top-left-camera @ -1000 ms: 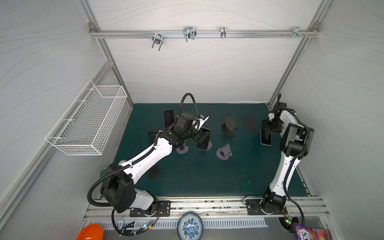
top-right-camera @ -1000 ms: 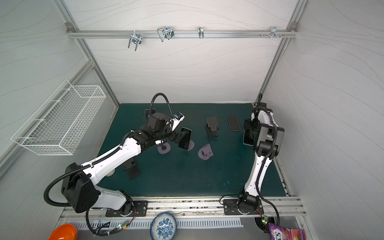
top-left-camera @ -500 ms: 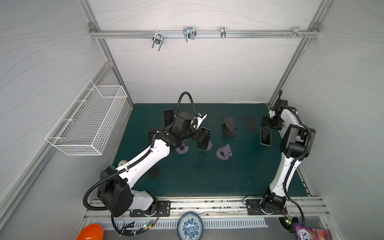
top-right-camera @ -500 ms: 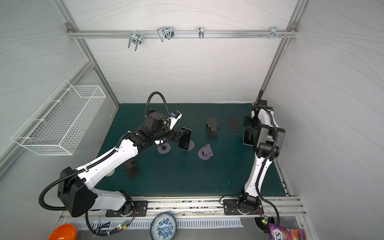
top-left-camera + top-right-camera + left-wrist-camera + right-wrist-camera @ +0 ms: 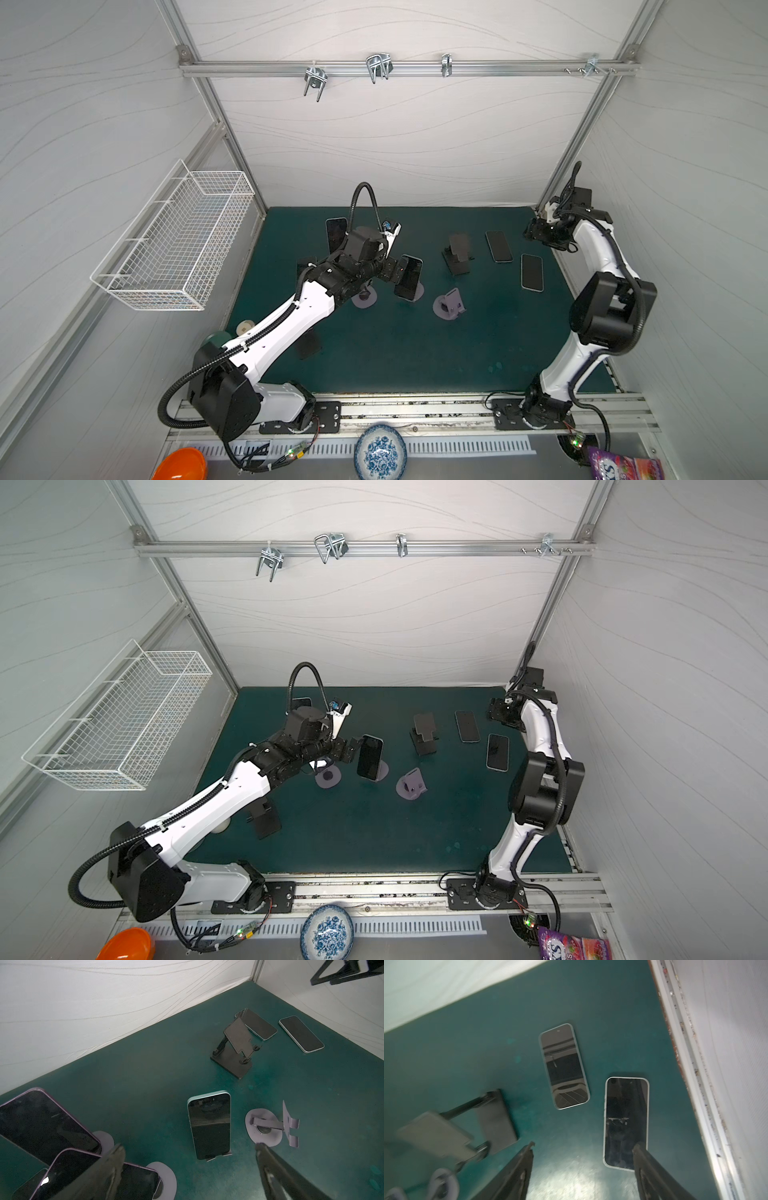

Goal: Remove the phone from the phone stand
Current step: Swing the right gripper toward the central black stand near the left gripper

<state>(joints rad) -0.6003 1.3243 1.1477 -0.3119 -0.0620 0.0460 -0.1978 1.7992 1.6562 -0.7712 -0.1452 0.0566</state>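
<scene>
A dark phone with a mint edge (image 5: 409, 276) (image 5: 370, 757) (image 5: 209, 1124) leans upright on a small purple phone stand (image 5: 225, 1155) mid-mat. My left gripper (image 5: 397, 272) (image 5: 352, 750) (image 5: 189, 1152) is open just short of it; the phone stands beyond the fingertips (image 5: 117, 1157), apart from them. My right gripper (image 5: 538, 232) (image 5: 498, 715) (image 5: 584, 1147) hovers at the back right corner, jaws apart with only bare mat between them. Below one of its fingers (image 5: 640, 1148) a phone (image 5: 626, 1122) lies flat.
Two phones lie flat at the right (image 5: 498, 246) (image 5: 532, 272). An empty black stand (image 5: 457, 253) and an empty purple stand (image 5: 449, 303) sit mid-mat. Purple-edged phones on stands (image 5: 41, 1124) (image 5: 93, 1178) are beside my left gripper. The right wall rail (image 5: 695, 1084) is close.
My right gripper has drawn back from the phone it was at, which now lies flat on the mat, and its jaws have narrowed. My left gripper has shifted only slightly beside the standing phone.
</scene>
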